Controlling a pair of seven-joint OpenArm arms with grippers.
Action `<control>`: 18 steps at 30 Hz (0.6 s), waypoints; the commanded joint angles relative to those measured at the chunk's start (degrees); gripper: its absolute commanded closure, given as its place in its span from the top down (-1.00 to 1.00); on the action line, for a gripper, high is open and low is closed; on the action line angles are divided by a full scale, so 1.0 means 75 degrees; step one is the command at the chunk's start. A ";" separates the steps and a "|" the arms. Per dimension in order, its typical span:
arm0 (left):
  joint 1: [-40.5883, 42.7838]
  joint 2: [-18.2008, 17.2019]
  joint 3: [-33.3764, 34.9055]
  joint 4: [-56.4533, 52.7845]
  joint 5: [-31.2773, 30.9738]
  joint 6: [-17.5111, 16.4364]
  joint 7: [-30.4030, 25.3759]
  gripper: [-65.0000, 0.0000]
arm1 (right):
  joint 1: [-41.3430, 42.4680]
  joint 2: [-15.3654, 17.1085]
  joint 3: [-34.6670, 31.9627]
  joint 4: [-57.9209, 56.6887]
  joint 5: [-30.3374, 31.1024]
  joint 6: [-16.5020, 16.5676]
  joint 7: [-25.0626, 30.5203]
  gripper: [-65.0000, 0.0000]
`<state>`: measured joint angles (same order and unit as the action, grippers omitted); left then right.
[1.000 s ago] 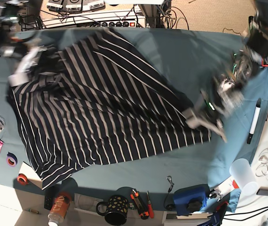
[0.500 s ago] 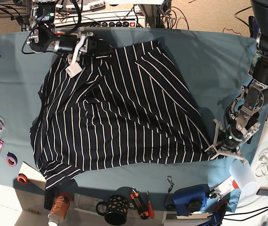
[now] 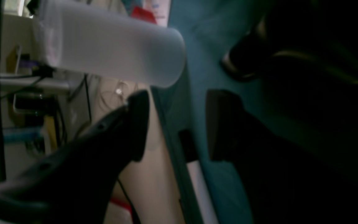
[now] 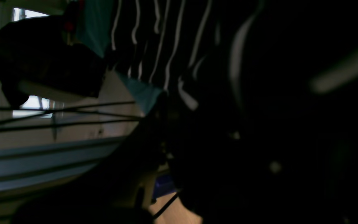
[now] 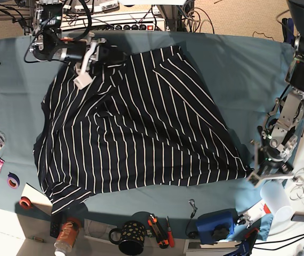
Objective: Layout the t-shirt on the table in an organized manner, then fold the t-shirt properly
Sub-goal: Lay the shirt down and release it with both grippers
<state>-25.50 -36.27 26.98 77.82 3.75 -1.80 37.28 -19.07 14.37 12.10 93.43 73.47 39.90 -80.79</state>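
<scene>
My left gripper (image 5: 264, 162) has let go and pulled off the t-shirt (image 5: 136, 122), jaws now spread beside its corner. The shirt is spread rumpled across the teal table (image 5: 232, 69). My right gripper (image 5: 96, 53) is clamped on the far edge. Mug (image 5: 128, 238), tools along the near edge.

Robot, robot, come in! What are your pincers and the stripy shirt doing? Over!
Left pincer open, off the t-shirt. Right pincer shut on its top edge. Shirt spread on the table, still wrinkled. White cup close to left pincer.
</scene>
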 commanded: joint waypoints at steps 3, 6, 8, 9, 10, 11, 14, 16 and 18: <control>0.0303 -0.0160 -0.0082 0.1428 -0.0108 0.0003 0.0513 -0.08 | 0.0026 0.0096 0.0525 0.0102 0.0195 0.0013 0.0106 -1.00; 0.1110 -0.0157 -0.0082 0.2967 -0.0224 -0.0166 0.0868 -0.08 | 0.0026 0.0096 0.1078 0.0102 0.0198 0.0013 0.0106 -1.00; 0.1746 -0.0157 -0.0082 0.3952 -0.0221 -0.0332 0.1075 -0.08 | 0.0023 0.0096 0.1376 0.0102 0.0195 0.0013 0.0106 -1.00; 0.2063 -0.0157 -0.0082 0.4383 -0.0259 -0.0530 0.1189 -0.08 | 0.0023 0.0096 0.1489 0.0102 0.0198 0.0013 0.0106 -1.00; 0.2378 -0.0157 -0.0082 0.4753 -0.0379 -0.0627 0.1268 -0.08 | 0.0026 0.0096 0.1577 0.0102 0.0195 0.0013 0.0106 -1.00; 0.2681 -0.0157 -0.0082 0.5039 -0.0536 -0.0679 0.1291 -0.08 | 0.0023 0.0096 0.1629 0.0102 0.0195 0.0013 0.0106 -1.00; 0.3468 -0.0134 -0.0079 0.5461 -0.0790 -0.1035 0.1195 -0.08 | 0.0023 0.0093 0.1649 0.0102 0.0195 0.0013 0.0106 -1.00; 0.3856 -0.0061 -0.0079 0.5470 -0.1043 -0.1174 0.1209 -0.08 | 0.0026 0.0096 0.1652 0.0102 0.0195 0.0013 0.0106 -1.00; 0.4232 -0.0050 -0.0079 0.5470 -0.1227 -0.1419 0.1142 -0.08 | 0.0026 0.0096 0.1652 0.0102 0.0198 0.0013 0.0106 -1.00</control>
<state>6.68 -36.21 26.81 117.95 -5.48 -12.51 46.59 -19.07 14.26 24.12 93.38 73.45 39.92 -80.93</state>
